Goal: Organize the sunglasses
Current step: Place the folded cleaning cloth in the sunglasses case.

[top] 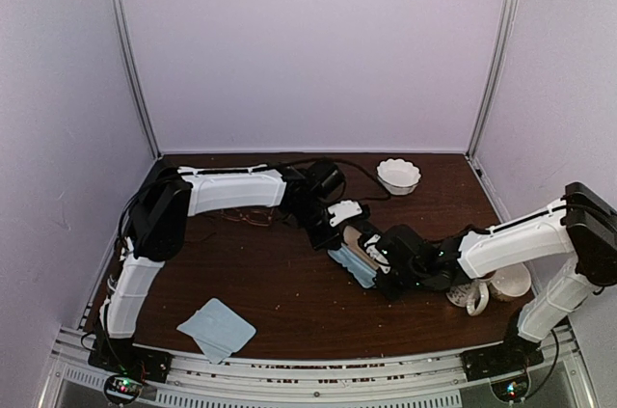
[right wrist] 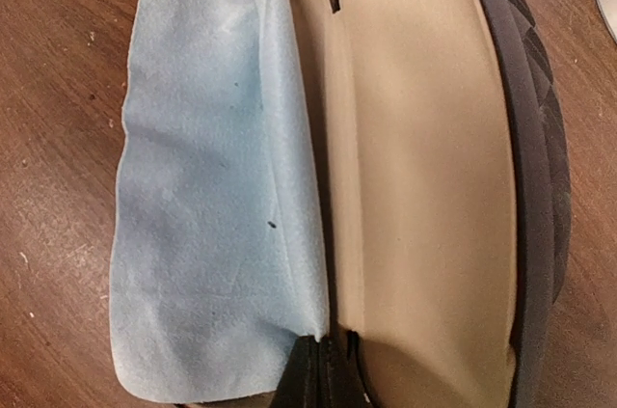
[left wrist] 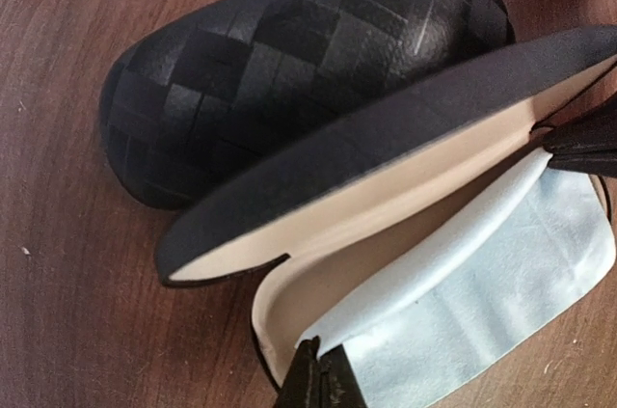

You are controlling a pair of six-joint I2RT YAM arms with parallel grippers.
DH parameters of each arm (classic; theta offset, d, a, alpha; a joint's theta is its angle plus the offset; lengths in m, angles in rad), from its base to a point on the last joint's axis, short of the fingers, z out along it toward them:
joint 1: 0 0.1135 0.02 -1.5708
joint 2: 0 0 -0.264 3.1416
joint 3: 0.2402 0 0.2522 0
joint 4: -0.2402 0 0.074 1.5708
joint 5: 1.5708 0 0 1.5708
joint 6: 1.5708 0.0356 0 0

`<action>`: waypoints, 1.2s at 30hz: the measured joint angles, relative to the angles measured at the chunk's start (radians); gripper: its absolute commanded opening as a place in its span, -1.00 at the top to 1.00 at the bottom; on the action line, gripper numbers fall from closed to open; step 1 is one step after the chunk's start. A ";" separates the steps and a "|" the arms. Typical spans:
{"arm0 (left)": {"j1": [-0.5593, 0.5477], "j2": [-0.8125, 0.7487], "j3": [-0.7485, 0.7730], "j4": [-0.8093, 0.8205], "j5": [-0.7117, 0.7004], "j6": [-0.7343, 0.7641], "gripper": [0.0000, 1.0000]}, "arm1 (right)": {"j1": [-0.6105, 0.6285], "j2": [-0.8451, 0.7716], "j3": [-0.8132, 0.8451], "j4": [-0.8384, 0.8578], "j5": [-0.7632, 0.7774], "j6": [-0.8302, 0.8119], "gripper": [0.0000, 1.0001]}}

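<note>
Case [right wrist: 424,186] lies open mid-table, cream lining up. Left gripper [left wrist: 318,367] is pinched tight on one end of the blue cloth [left wrist: 482,283]. Right gripper [right wrist: 318,369] is clamped on the other end, with the cloth spread over one half of the case. Sunglasses [top: 253,219]: thin reddish lines under the left arm [top: 231,191], left of centre, probably the copper pair; dark pair not made out. Bowl [top: 398,176] sits upper right.

No legible text, labels or numbers
</note>
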 measured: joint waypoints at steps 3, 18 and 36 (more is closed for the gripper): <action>0.000 0.000 0.000 0.002 -0.001 0.000 1.00 | 0.000 0.005 0.005 -0.004 0.008 0.000 1.00; 0.000 0.001 0.000 0.013 -0.019 -0.001 1.00 | 0.000 0.029 0.023 -0.012 0.048 0.001 1.00; 0.002 0.004 -0.001 0.025 -0.036 -0.002 0.83 | 0.000 0.032 0.031 -0.026 0.059 0.016 0.57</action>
